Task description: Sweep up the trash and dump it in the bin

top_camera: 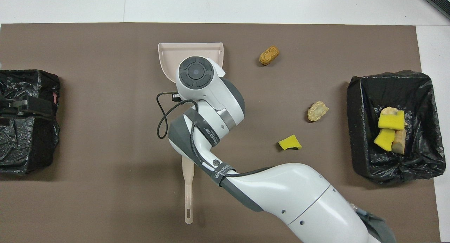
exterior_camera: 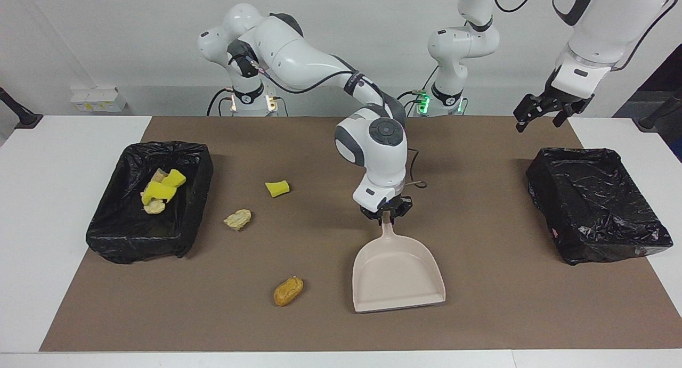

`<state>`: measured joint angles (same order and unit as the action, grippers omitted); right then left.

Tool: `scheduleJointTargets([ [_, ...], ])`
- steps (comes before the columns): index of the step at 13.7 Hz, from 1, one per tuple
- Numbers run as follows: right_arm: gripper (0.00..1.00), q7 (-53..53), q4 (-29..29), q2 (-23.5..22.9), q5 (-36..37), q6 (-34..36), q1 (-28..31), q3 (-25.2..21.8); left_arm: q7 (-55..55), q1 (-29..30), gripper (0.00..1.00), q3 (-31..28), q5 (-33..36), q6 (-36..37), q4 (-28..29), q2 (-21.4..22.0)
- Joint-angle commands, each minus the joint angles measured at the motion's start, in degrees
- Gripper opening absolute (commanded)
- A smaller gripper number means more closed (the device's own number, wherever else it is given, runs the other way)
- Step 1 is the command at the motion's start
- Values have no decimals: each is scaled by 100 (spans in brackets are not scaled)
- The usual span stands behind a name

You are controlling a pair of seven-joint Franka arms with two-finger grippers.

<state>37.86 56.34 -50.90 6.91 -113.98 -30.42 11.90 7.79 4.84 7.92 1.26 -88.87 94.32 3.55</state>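
1. The trash is split. Three scraps lie loose on the mat: a yellow sponge chunk (exterior_camera: 277, 188), a pale lump (exterior_camera: 237, 219) a little farther from the robots, and an orange-brown lump (exterior_camera: 288, 291) farthest out. The rest, yellow and beige pieces (exterior_camera: 159, 191), already sit in the bin (exterior_camera: 184, 160) at the right arm's end of the desk.
2. I judge the main risk is the dustpan (exterior_camera: 397, 272) ending up too far from those three scraps. It sits well apart from them toward the middle of the mat, so any sweep has a long way to push and the lumps may roll off course.
3. The brush (top_camera: 188, 197) lies partly under my right arm in the overhead view; a reach for it could knock it.
4. My right hand (exterior_camera: 386, 214) is closed tight on the dustpan's handle, the pan's front edge resting on or just above the mat.
5. My left hand (exterior_camera: 543, 112) hangs open, holding nothing, over the second bin (exterior_camera: 597, 208), waiting.
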Motion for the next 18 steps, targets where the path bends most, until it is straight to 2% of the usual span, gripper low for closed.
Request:
scheduleJointTargets([
  [1, 0, 90, -246, -157, -207, -150, 1, 137, -76, 96, 100, 70, 32, 28, -54, 23],
  [4, 0, 90, -220, -149, -216, -125, -8, 146, -94, 96, 100, 61, 23, -51, -63, 14],
  [6, 19, 99, -202, -122, -225, -81, 1, 137, -94, 96, 100, 52, 23, -51, -63, 14],
  [8, 28, 107, -202, -79, -216, 24, -8, 129, -94, 104, 100, 52, 23, -51, -63, 14],
  [9, 30, 107, -193, -43, -216, 42, -17, 137, -102, 96, 100, 43, 23, -51, -54, 14],
  [12, 45, 107, -176, 97, -234, 235, 36, 146, -129, 96, 100, 43, 23, -51, -54, 23],
  [14, 50, 107, -167, 176, -251, 305, 10, 146, -129, 105, 100, 43, 23, -51, -45, 23],
  [17, 61, 125, -97, 579, -408, 770, 62, 146, -129, 87, 100, 43, 15, -86, -10, 23],
  [18, 66, 142, 86, 790, -505, 832, 45, 146, -120, 70, 100, 43, -3, -156, 8, 23],
])
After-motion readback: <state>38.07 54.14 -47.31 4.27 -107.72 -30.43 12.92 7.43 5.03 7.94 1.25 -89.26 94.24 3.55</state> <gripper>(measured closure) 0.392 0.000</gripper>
